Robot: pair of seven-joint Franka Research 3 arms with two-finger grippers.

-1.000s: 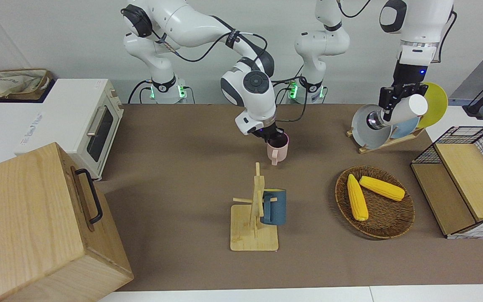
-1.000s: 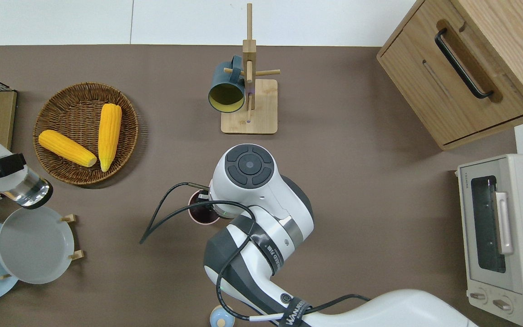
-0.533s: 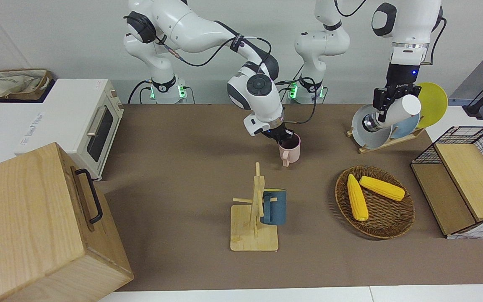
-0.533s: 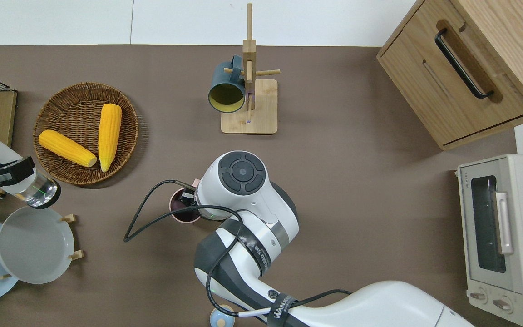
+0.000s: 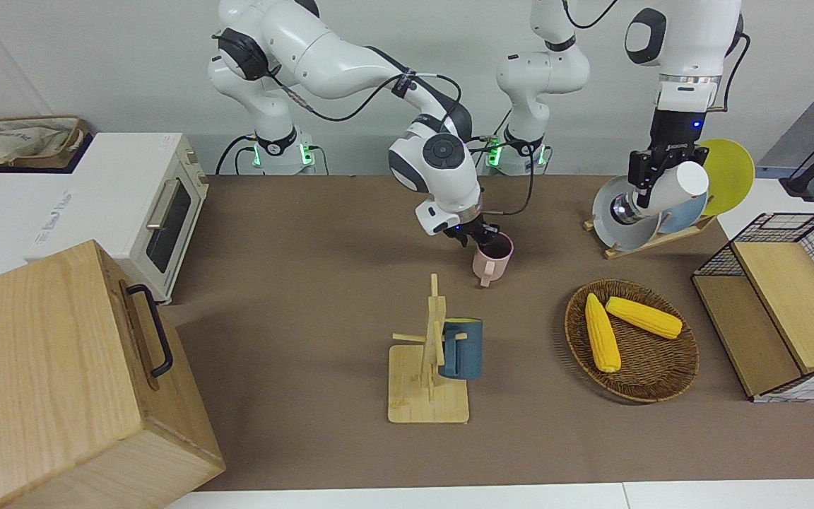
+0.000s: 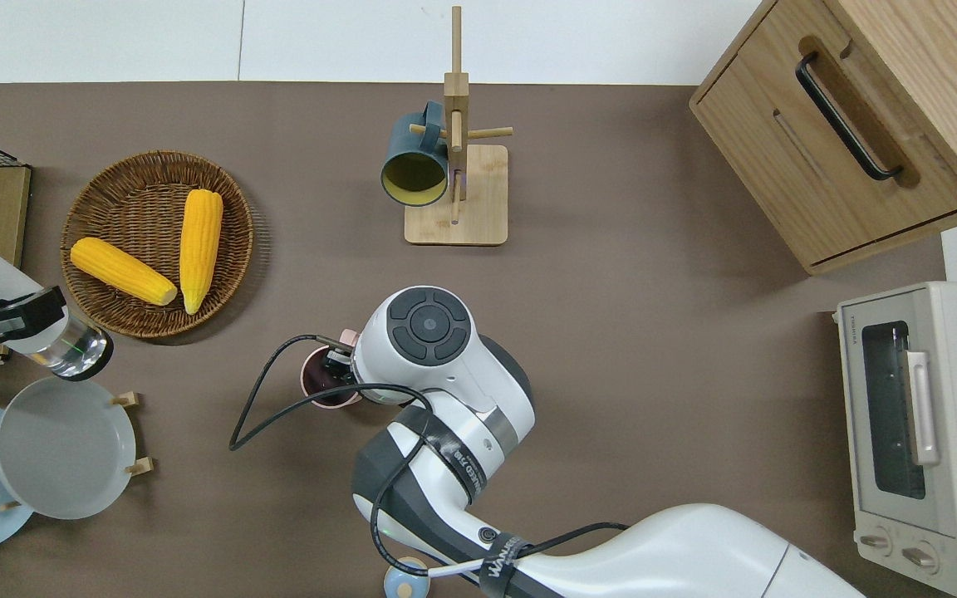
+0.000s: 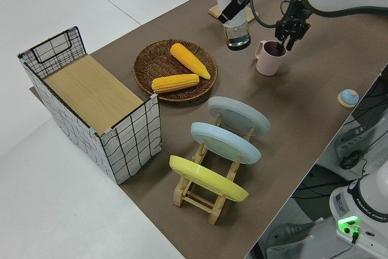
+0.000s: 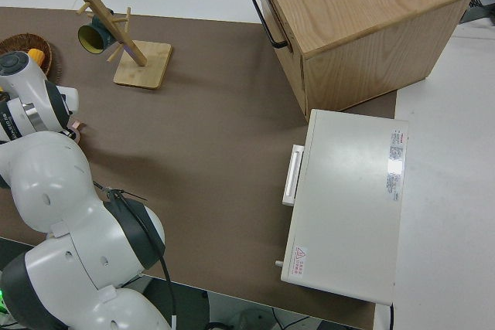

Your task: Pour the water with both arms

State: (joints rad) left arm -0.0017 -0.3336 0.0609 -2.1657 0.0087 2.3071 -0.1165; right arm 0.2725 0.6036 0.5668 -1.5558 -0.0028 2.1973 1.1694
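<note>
My right gripper (image 5: pixel 476 238) is opening at the rim of a pink mug (image 5: pixel 490 262), one finger inside it. The mug stands upright, low at the table's middle, nearer to the robots than the mug tree; I cannot tell whether it touches the table. The right arm hides part of the mug (image 6: pixel 321 389) in the overhead view. My left gripper (image 5: pixel 651 172) is shut on a white bottle (image 5: pixel 677 185) held tilted in the air, its clear mouth end (image 6: pixel 73 354) lower. The bottle hangs between the wicker basket and the plate rack. Mug (image 7: pixel 268 59) and bottle (image 7: pixel 232 5) are apart.
A mug tree (image 5: pixel 429 353) holds a blue mug (image 5: pixel 462 348). A wicker basket (image 5: pixel 661 392) holds two corn cobs. A plate rack with a grey plate (image 6: pixel 63 448) and a wire crate (image 5: pixel 781 311) stand at the left arm's end. A wooden cabinet (image 5: pixel 61 382) and toaster oven (image 5: pixel 124 205) stand at the right arm's end.
My right gripper has carried the pink mug toward the left arm's end. The left gripper with the bottle has shifted a little toward the table's middle.
</note>
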